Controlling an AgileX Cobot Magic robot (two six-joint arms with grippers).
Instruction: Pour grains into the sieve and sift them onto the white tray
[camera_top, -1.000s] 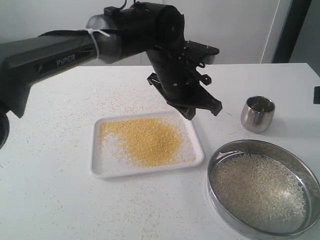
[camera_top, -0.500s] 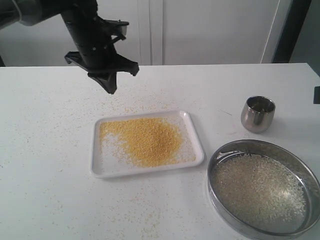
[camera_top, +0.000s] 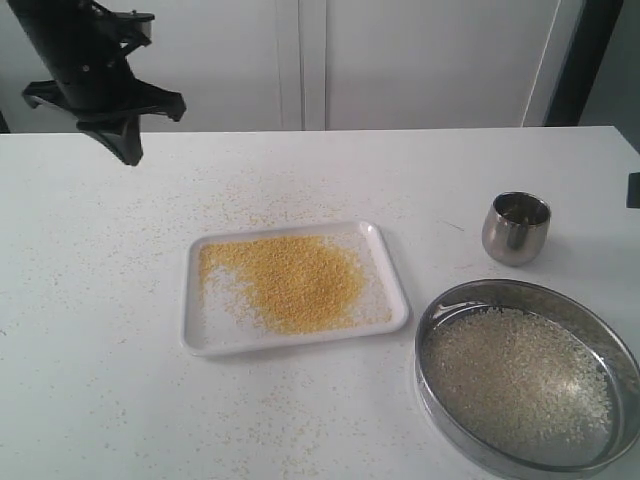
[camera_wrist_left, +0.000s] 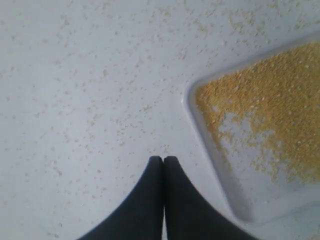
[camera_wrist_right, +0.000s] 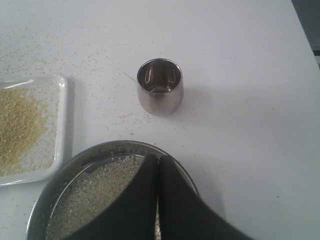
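The white tray (camera_top: 200, 335) lies mid-table with a heap of fine golden-yellow grains (camera_top: 295, 280) on it. The sieve (camera_top: 432, 330) rests on the table at the front right and holds the pale whitish grains (camera_top: 515, 385). My left gripper (camera_top: 127, 152) hangs shut and holding nothing at the far left, well clear of the tray. In the left wrist view the gripper (camera_wrist_left: 163, 159) is above the speckled table beside the tray's corner (camera_wrist_left: 187, 97). My right gripper (camera_wrist_right: 159, 159) is shut over the sieve's rim (camera_wrist_right: 75, 157), with nothing in it, and is out of the exterior view.
A small rounded steel cup (camera_top: 515, 228) stands upright behind the sieve, and the right wrist view shows the cup (camera_wrist_right: 160, 86) to be almost empty. Stray grains (camera_top: 250, 205) are scattered over the white table around the tray.
My left arm has swung from above the tray's far right corner across to the far left of the table. The tray, sieve and cup have not moved.
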